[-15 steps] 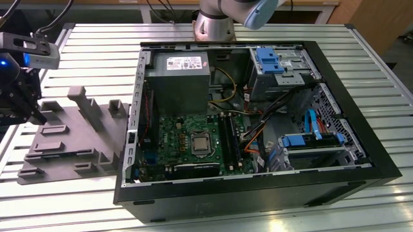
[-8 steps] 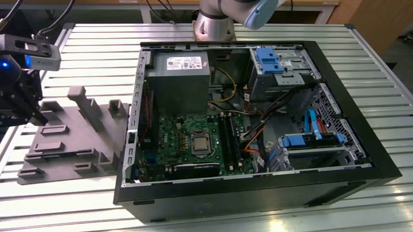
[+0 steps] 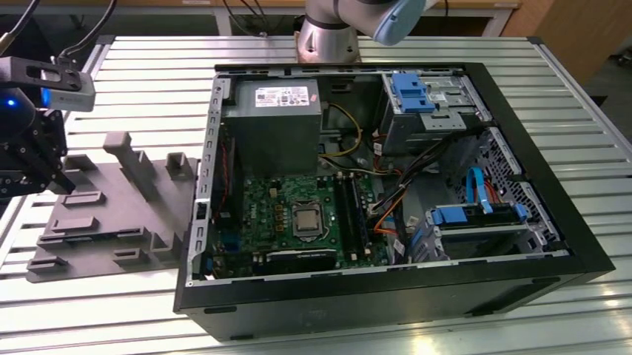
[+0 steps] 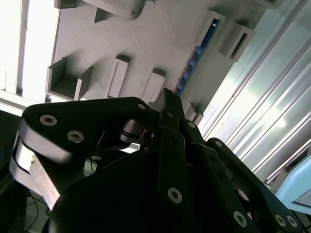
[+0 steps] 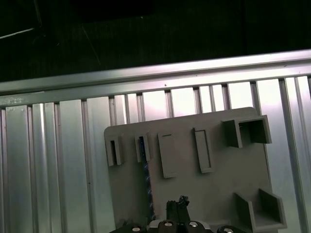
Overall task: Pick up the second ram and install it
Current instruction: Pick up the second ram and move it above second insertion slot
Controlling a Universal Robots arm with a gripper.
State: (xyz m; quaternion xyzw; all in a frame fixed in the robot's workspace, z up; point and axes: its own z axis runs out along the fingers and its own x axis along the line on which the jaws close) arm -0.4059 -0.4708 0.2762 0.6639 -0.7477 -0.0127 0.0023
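Note:
The second ram is a thin dark-blue stick standing on edge in a slot of the grey holder tray. Its blue edge also runs along the tray as a strip in the second wrist view. My gripper hovers above the tray just beside the ram, fingertips pressed together with nothing between them. From the exterior view, the gripper hangs over the tray's left end. The black memory slots lie on the motherboard inside the open computer case.
The open black computer case takes up the middle of the slatted metal table. Inside are the grey power-supply box, blue drive brackets and orange cables. The arm's base stands behind the case.

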